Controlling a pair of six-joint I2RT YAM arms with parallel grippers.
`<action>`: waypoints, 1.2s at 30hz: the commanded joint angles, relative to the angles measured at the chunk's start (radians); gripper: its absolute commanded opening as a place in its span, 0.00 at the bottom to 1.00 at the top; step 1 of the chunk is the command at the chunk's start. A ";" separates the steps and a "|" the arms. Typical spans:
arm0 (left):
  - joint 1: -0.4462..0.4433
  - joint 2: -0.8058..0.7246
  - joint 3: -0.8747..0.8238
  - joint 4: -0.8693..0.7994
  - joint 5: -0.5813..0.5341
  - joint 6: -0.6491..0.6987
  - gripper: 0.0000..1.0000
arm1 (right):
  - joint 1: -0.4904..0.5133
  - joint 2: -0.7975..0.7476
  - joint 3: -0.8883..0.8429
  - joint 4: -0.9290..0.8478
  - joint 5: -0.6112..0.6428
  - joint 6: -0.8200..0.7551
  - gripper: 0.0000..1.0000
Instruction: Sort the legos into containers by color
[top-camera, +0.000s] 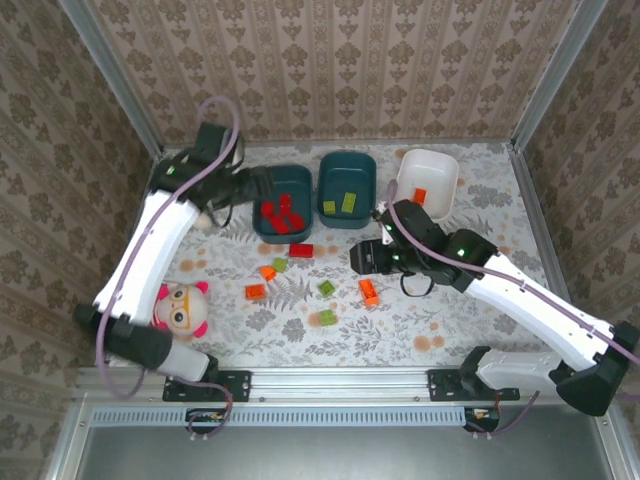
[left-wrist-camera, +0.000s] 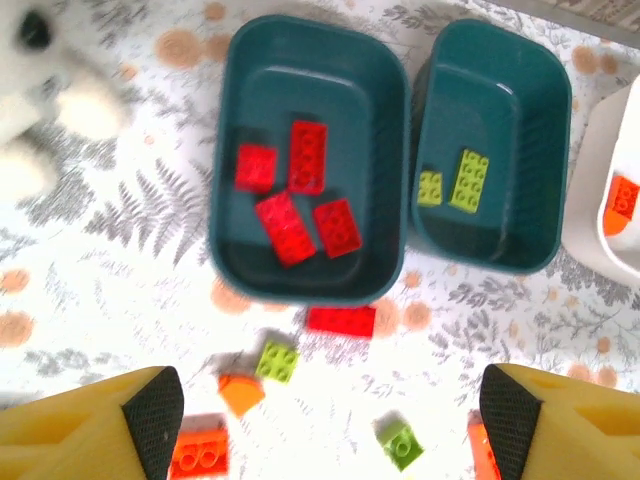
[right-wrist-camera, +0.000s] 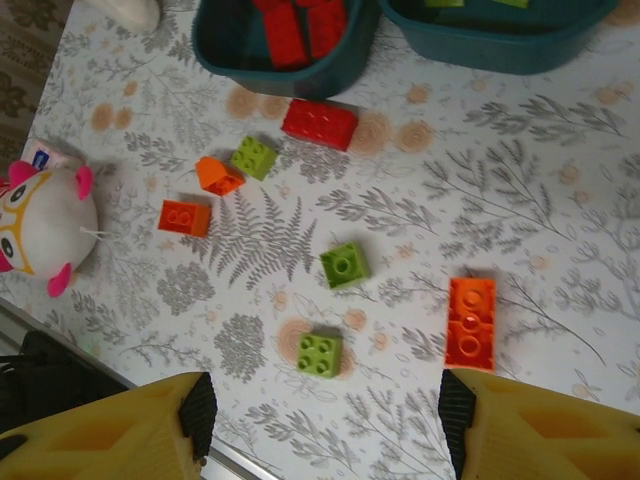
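Just outside left tub (left-wrist-camera: 385, 180) rim, red lego (left-wrist-camera: 341, 320)

- Ahead of the left gripper (left-wrist-camera: 320, 410) sits the left tub (left-wrist-camera: 310, 60) with four bricks (left-wrist-camera: 285, 228) in it; the middle tub (left-wrist-camera: 500, 70), holding two bricks (left-wrist-camera: 470, 180), stands just right of it.
- A long brick (left-wrist-camera: 341, 320) lies between that gripper and the left tub.
- Loose bricks (right-wrist-camera: 345, 265) lie on the table (right-wrist-camera: 560, 200) ahead of the right gripper (right-wrist-camera: 325, 410), a plush doll (right-wrist-camera: 40, 230) to its left.
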 joint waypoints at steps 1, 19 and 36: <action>0.008 -0.146 -0.215 0.010 0.029 -0.057 0.82 | 0.061 0.091 0.075 0.028 0.039 -0.020 0.66; 0.007 -0.976 -0.428 -0.467 -0.078 -0.166 0.90 | 0.396 0.997 0.750 -0.121 0.198 0.386 0.97; 0.007 -1.038 -0.317 -0.597 -0.041 -0.139 0.88 | 0.363 1.342 1.009 -0.118 0.284 0.392 0.87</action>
